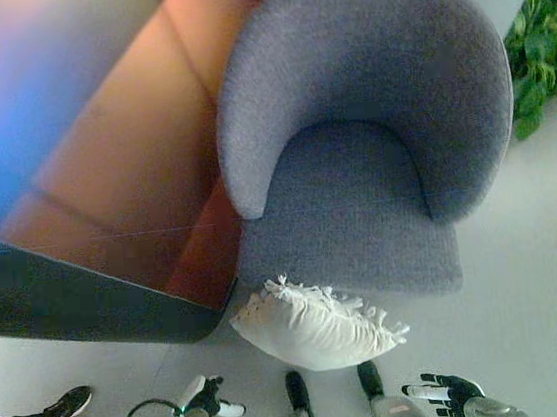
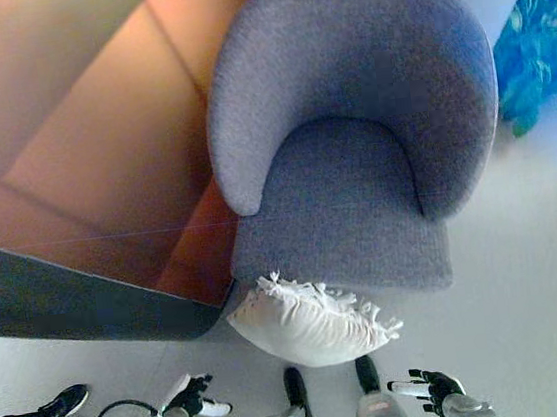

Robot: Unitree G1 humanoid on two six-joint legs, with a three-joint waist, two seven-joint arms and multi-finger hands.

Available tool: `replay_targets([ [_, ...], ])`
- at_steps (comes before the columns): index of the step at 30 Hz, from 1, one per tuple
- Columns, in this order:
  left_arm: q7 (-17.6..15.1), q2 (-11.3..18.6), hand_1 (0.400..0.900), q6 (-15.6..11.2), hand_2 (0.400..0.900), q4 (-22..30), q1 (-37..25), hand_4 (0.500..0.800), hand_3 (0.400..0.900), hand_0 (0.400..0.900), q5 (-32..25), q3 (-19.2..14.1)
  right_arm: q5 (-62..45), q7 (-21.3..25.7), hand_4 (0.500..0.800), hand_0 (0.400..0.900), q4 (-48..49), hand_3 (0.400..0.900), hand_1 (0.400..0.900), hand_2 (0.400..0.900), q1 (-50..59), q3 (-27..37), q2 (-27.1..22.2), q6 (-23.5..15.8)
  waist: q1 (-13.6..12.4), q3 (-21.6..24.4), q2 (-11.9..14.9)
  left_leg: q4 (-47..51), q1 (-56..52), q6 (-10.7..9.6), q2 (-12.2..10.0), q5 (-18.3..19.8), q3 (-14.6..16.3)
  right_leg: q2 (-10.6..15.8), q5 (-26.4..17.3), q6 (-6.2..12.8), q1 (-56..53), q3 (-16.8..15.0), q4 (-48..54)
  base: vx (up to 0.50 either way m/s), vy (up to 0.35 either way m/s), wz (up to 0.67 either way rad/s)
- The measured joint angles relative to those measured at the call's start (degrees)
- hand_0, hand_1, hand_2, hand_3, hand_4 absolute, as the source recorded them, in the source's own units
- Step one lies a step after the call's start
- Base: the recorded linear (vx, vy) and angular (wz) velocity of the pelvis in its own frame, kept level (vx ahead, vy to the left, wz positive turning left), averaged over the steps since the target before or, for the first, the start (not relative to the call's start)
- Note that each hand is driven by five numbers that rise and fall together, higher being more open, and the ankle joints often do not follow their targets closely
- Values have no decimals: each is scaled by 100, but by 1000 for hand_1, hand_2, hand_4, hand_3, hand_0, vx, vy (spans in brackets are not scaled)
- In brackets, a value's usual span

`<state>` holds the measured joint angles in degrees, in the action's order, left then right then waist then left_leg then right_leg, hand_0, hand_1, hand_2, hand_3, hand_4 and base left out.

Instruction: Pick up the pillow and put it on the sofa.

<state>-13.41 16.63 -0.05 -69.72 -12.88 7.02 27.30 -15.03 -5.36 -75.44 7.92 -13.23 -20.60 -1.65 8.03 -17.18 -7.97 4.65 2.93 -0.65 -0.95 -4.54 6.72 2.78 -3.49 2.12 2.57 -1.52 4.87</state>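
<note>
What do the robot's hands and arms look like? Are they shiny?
The left hand and the right hand are both dark, almost black, with white covers on some fingertips. They sit on silver-grey metal arms that look smooth and a little shiny. The fingers are slim, like a skeleton glove.

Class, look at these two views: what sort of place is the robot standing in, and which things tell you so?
Probably a living room or lounge. A grey tub armchair stands on a pale floor, a white fringed pillow lies in front of it, and a leafy green plant sits to one side.
</note>
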Motion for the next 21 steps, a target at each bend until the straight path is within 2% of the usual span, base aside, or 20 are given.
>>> replay_targets([
  [4,-86,230,900,0,900,103,-490,800,900,900,-38,-1,2,-38,800,900,126,900,900,900,17,-3,-99,-54,161,-238,-66,1,102,4,3,-3,62,-4,-71,41,186,-187,0,-50,54,-14],
  [6,-116,282,900,9,900,107,-754,800,900,900,-85,0,0,-44,800,900,151,900,900,900,83,-10,-144,-110,274,-338,-89,1,204,33,12,-30,102,-7,-127,45,303,-229,-1,-68,31,-14],
  [9,-116,314,900,19,900,105,-1164,800,900,900,-244,-3,-7,-54,800,900,310,900,900,900,172,-74,-203,-147,307,-520,-65,1,322,63,19,-60,208,-12,-198,74,470,-341,-2,-69,14,-14],
  [12,-112,378,900,23,900,89,-1618,800,900,900,-407,-4,-53,-120,800,900,375,900,900,900,372,-232,-218,-148,317,-712,45,0,480,76,21,-97,339,-16,-292,89,678,-470,-4,-69,-12,-9],
  [21,-111,623,900,62,900,-161,-2496,800,900,900,-857,-9,-330,-138,800,900,581,900,900,900,925,-454,-214,-160,583,-1115,356,-1,1085,131,54,-225,475,1,-396,139,1403,-543,-172,-87,4,-8],
])
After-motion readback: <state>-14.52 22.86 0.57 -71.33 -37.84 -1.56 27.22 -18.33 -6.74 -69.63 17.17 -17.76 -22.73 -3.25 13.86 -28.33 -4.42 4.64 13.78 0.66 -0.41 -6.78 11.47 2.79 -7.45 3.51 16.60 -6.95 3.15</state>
